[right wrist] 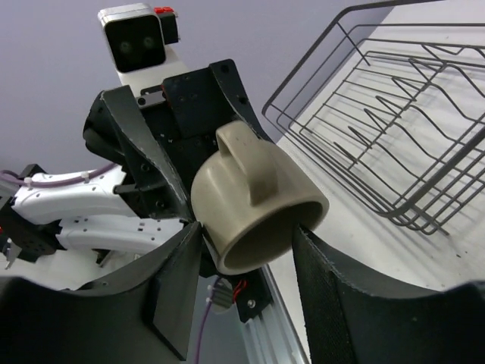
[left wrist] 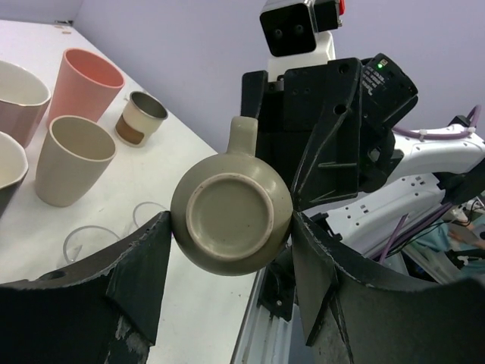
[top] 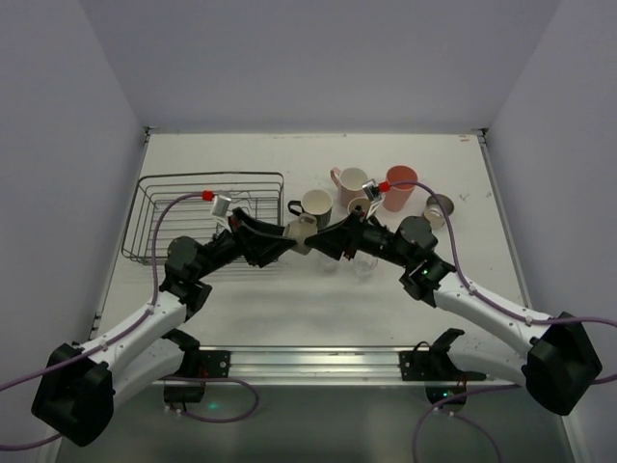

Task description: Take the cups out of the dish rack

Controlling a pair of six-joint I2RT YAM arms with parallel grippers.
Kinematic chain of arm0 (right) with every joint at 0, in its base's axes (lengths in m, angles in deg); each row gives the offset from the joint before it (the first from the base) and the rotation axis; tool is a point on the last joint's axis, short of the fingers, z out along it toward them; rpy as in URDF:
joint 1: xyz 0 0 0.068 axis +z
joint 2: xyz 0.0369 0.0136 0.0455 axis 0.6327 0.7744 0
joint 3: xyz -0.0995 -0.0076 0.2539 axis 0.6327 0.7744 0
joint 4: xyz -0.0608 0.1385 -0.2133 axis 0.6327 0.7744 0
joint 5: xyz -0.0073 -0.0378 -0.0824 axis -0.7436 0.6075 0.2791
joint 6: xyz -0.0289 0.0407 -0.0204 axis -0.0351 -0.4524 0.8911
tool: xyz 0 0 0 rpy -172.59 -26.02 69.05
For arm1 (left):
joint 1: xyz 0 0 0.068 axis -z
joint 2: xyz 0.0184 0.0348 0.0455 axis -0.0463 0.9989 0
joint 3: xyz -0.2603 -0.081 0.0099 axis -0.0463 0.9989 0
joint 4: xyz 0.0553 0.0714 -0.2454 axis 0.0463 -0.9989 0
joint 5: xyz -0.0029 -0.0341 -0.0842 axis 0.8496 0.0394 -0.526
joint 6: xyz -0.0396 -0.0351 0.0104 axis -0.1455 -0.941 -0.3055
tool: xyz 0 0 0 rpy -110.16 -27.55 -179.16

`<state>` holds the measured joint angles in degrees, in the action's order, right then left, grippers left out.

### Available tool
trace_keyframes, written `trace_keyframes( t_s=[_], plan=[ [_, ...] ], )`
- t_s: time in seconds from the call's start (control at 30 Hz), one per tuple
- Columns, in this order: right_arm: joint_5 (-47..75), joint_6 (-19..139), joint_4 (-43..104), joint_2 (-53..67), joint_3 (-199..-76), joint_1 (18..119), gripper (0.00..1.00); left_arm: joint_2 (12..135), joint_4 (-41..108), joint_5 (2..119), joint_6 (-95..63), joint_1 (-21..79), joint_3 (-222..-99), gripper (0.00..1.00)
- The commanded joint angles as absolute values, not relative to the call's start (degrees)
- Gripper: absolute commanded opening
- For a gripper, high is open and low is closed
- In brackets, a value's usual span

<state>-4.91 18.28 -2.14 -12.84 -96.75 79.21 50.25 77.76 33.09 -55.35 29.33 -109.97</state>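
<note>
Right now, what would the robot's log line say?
olive mug | clamped by left gripper, right gripper closing on it, off table | dish rack: no cups visible

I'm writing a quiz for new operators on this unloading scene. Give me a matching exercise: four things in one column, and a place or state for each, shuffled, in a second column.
Things:
1. olive mug
2. dish rack
3. salmon tumbler
4. metallic cup

Places or states:
a. rightmost cup standing on the table in the top view
b. has no cup in it
c. held off the table by the left gripper, with the right gripper closing on it
d. upright, next to the pink mug

Pairs: 1-c, 2-b, 3-d, 4-a.
</note>
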Motion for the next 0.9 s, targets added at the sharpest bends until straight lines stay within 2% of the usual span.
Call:
trace_keyframes(
  t_s=[0.0, 0.1, 0.17, 0.2, 0.23, 0.27, 0.3, 0.33, 0.43, 0.5, 0.7, 0.87],
  plan=[
    [-5.2, 15.8, -9.7, -10.9, -99.7, 79.9, 0.48, 50.3, 87.5, 31.2, -56.8, 30.3, -109.6, 0.14],
    [-4.1, 15.6, -11.4, -8.9, -100.4, 81.3, 0.41, 50.1, 88.4, 31.5, -55.6, 30.8, -108.7, 0.15],
    [-3.5, 14.7, -13.1, -7.9, -100.0, 82.0, 0.34, 50.0, 88.3, 31.3, -55.0, 31.0, -108.5, 0.19],
    [-3.1, 14.4, -15.2, -7.3, -99.6, 82.1, 0.28, 49.6, 87.0, 31.3, -54.1, 31.0, -108.6, 0.22],
    [-2.7, 13.7, -16.0, -7.3, -99.3, 82.1, 0.12, 49.2, 85.8, 31.4, -53.5, 31.0, -108.8, 0.27],
    [-1.8, 13.7, -16.7, -7.7, -98.0, 82.1, 0.05, 48.7, 82.6, 31.7, -52.9, 31.0, -109.6, 0.42],
    [0.1, 13.7, -17.0, -9.2, -97.3, 82.1, 0.00, 47.3, 80.1, 33.1, -51.1, 31.0, -110.2, 0.53],
    [0.9, 15.4, -16.5, -10.1, -96.8, 82.1, 0.00, 46.1, 77.6, 34.2, -50.1, 31.0, -110.9, 0.72],
    [3.9, 18.7, -9.9, -14.8, -95.7, 81.0, 0.00, 41.1, 68.4, 39.8, -46.1, 31.0, -112.2, 1.00],
    [5.5, 21.0, 1.6, -17.1, -97.2, 80.3, 0.00, 38.2, 61.1, 43.2, -43.4, 31.0, -113.5, 1.00],
    [30.7, 35.8, 40.3, -28.1, -103.9, 74.9, 0.00, 35.9, 30.7, 51.4, -30.3, 31.0, -127.6, 1.00],
    [28.1, 36.9, 49.8, -25.2, -104.6, 63.5, 0.00, 33.4, 18.1, 52.3, -21.5, 31.0, -129.3, 1.00]
  ],
)
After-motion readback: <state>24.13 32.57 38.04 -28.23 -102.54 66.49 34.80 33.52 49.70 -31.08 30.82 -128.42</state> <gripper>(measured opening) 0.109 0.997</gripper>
